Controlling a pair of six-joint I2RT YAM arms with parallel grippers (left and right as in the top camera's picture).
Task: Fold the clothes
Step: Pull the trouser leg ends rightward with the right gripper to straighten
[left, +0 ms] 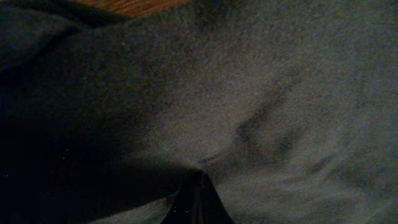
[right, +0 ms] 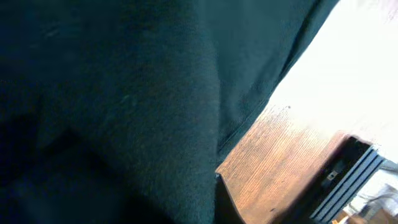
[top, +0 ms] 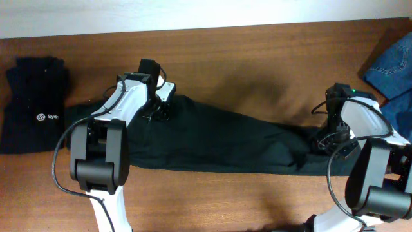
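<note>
The clothes, plain black long trousers, lie stretched left to right across the wooden table. My left gripper is down on their left end. In the left wrist view its dark fingertips are shut together, and creases in the black cloth run into them. My right gripper is pressed into the bunched right end. In the right wrist view, black cloth fills most of the frame and covers the gripper. Only one dark finger edge shows, against bare wood.
A folded black top with a small white logo lies at the table's left edge. Blue denim jeans sit at the far right corner. A black ridged part shows beyond the cloth edge in the right wrist view.
</note>
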